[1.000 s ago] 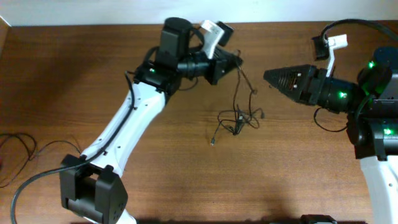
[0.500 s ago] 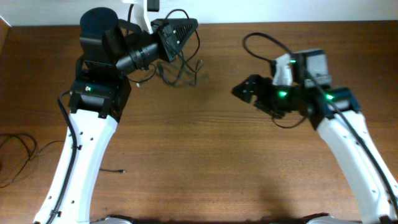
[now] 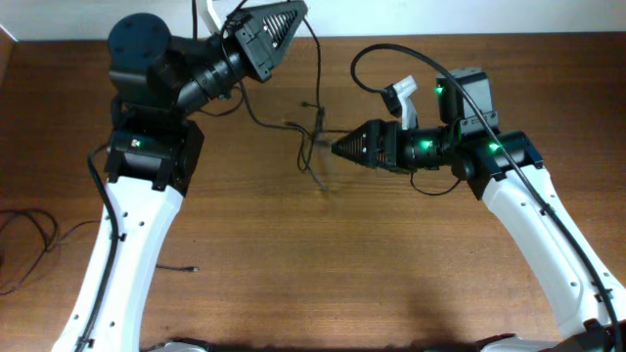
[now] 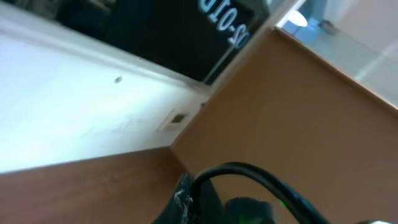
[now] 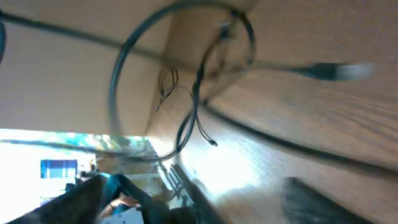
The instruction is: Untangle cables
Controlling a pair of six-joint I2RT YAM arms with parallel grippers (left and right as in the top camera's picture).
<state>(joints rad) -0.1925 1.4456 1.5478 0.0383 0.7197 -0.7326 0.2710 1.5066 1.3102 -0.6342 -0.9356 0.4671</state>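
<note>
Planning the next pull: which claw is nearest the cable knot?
The right claw, its tip beside the knot; the left claw is well away, two strands leading to it.

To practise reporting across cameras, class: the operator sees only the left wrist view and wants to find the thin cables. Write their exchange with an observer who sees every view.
Operator: My left wrist view shows only one thin cord. Where are the rest?
Observer: Overhead, the cables run from the shut left gripper down to a knot.
Operator: Where is the other arm?
Observer: The right gripper points at that knot, its tip just beside it.
</note>
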